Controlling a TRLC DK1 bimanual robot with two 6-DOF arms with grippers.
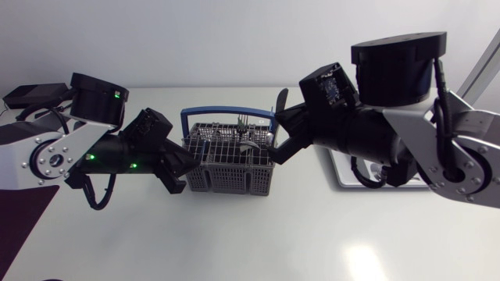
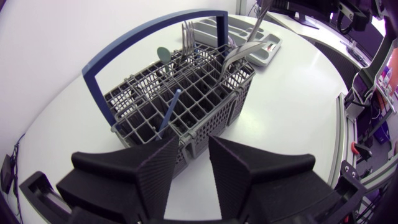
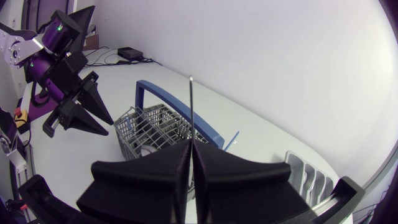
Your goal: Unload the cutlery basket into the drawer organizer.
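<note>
The pale surface (image 1: 258,234) carries everything. The right arm (image 1: 375,133) comes in from the right side and crosses over the drawer organizer (image 1: 341,173), a white tray that lies just to the right of the basket and is mostly hidden beneath the arm. The left arm (image 1: 101,148) comes in from the left side and ends at the basket's left wall.

The cutlery basket (image 1: 226,168), grey wire mesh with a blue hoop handle (image 1: 226,112), stands upright near the middle of the surface, between the two arms. From the left wrist view the organizer lies beyond the basket's far side, near it but apart.

The left end effector (image 2: 193,142) sits low at the basket's near wall with its fingers spread apart; the wall is just ahead of the gap, and the views do not show whether either finger touches it. The right end effector (image 3: 191,144) hangs over the basket's right end with its fingers pressed together, clamped on a thin metal piece of cutlery (image 3: 191,106) whose shaft stands straight up out of the grip.

Inside the basket, several forks (image 2: 188,34) stand upright in a far compartment, and a blue-handled utensil (image 2: 171,109) leans in a nearer one.
</note>
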